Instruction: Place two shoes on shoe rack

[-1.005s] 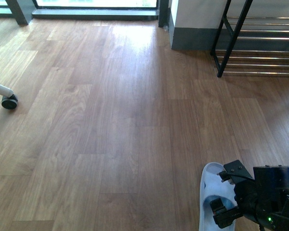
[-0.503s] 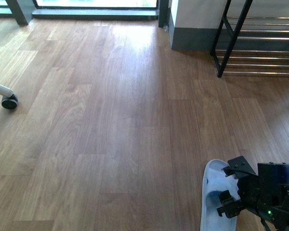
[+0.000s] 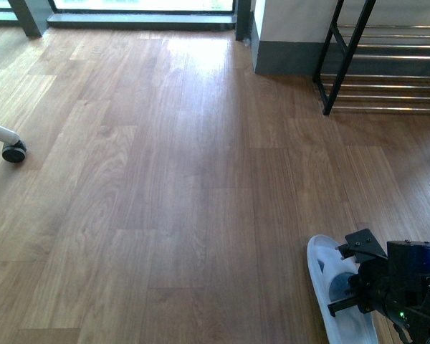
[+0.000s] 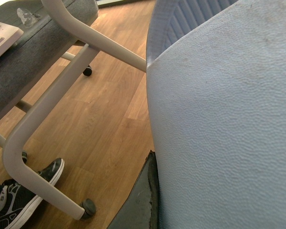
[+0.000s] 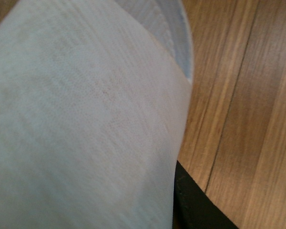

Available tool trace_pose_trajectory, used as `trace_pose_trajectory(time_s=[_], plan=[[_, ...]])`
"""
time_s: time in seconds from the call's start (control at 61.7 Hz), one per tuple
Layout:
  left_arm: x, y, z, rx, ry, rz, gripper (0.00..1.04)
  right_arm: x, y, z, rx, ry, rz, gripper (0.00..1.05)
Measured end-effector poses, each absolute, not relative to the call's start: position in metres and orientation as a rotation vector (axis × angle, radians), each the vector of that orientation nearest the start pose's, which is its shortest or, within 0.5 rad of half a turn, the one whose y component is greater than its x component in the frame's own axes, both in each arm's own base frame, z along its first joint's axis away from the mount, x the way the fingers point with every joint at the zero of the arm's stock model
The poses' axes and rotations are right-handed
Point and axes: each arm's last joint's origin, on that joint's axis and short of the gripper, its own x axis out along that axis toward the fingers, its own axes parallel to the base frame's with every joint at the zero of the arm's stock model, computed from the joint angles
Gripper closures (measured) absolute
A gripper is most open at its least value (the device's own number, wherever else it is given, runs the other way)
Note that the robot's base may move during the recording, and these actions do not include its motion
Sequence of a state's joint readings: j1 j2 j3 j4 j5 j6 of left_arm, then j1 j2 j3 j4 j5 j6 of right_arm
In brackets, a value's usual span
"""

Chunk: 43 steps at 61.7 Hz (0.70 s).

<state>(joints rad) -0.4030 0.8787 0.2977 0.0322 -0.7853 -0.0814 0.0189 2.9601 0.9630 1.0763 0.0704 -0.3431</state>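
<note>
The black right gripper [image 3: 351, 278] is clamped on a pale grey, white-soled shoe [image 3: 319, 264] at the wooden floor's [image 3: 165, 179] near right corner. The black-framed, chrome-rod shoe rack [image 3: 387, 68] stands far right. Whether the left gripper [image 4: 147, 202] grips anything cannot be told.

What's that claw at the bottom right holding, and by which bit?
The right claw seems to hold a pale shoe by its upper strap, about midway along; the exact grip is hidden.
</note>
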Motion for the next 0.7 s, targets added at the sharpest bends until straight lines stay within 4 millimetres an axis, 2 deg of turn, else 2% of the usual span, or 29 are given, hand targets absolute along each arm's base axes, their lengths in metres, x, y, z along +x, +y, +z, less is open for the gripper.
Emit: trace_pose_trajectory(time_s=[0.065,0.211,0.259,0.308,0.341,0.405,0.697], plan=[[0.159,-0.046,0.176,0.230,0.441,0.390,1.03,0.295,0.004,-0.163,-0.363,0.900,0.123,1.04],[0.159,-0.046,0.176,0.230,0.441,0.391,1.03,0.308,0.003,-0.117,-0.394,0.803,0.112,1.04],[0.159,-0.046,0.176,0.230,0.441,0.390,1.03,0.312,0.003,-0.097,-0.403,0.765,0.112,1.04],[0.159,-0.046,0.176,0.230,0.441,0.390,1.03,0.314,0.003,-0.063,-0.412,0.699,0.112,1.04],[0.159,-0.046,0.176,0.230,0.441,0.390,1.03,0.311,0.004,-0.040,-0.416,0.666,0.128,1.04],[0.159,-0.046,0.176,0.230,0.441,0.391,1.03,0.303,0.006,-0.007,-0.439,0.619,0.139,1.04],[0.159,-0.046,0.176,0.230,0.441,0.390,1.03,0.255,0.009,0.117,-0.470,0.425,0.114,1.04]])
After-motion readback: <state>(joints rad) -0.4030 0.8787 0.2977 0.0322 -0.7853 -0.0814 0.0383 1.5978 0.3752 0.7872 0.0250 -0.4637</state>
